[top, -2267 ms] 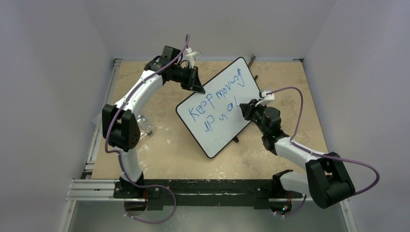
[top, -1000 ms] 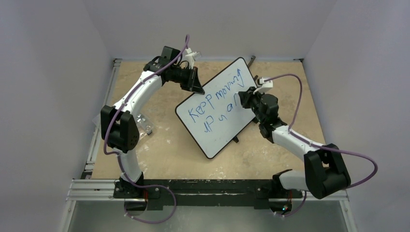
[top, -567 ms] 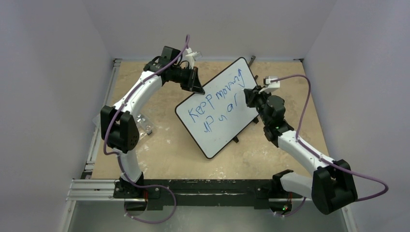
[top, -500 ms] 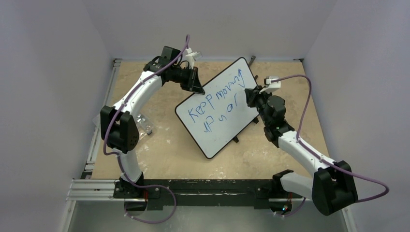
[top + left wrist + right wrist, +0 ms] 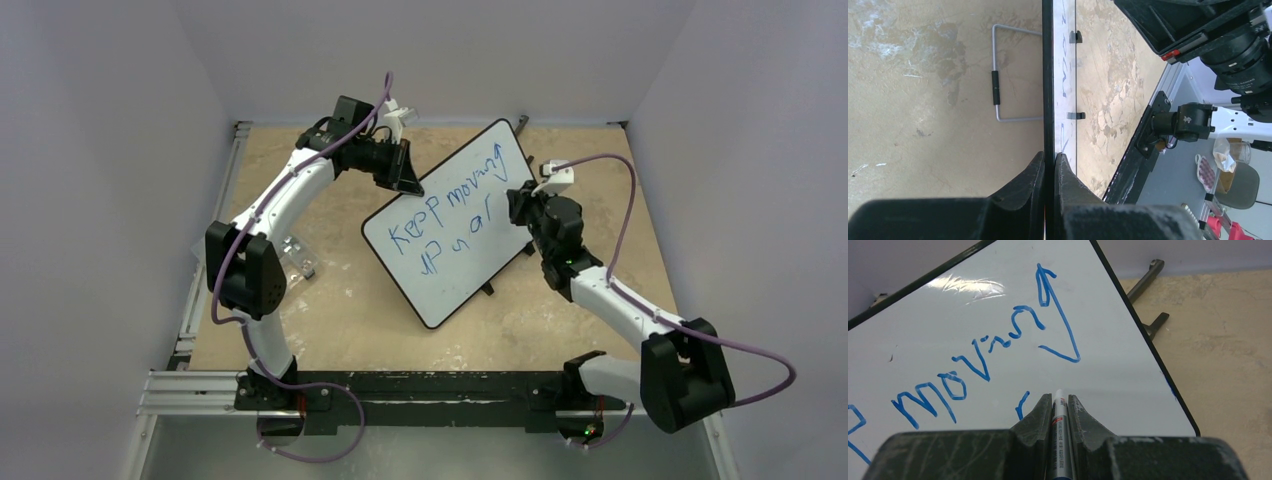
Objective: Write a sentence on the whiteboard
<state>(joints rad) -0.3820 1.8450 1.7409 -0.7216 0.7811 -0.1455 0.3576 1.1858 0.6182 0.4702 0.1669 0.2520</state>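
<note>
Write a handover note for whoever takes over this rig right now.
Left gripper: shut on the black rim of the glossy white rectangular whiteboard, on the tan table.
Right gripper: shut on a grey-barrelled marker, tip by the second line's last stroke.
Done: blue handwritten sentence reads "Keep moving"; a shorter second line is begun.
Left: finish that line.

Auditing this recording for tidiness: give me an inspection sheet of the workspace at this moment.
Surface: tan table, mottled and stained.
Job's things: whiteboard angled across the table; sentence reads "Keep moving", with a short second line below.
Clutter: small metallic piece by the left arm; wire loop beside the board's back.
Grippers: left gripper, jaws shut on the whiteboard's rim; right gripper, jaws shut on a marker.
Cables: purple cables along both arms.
Surroundings: plain white walls; a grey chair and other items beyond the table.
</note>
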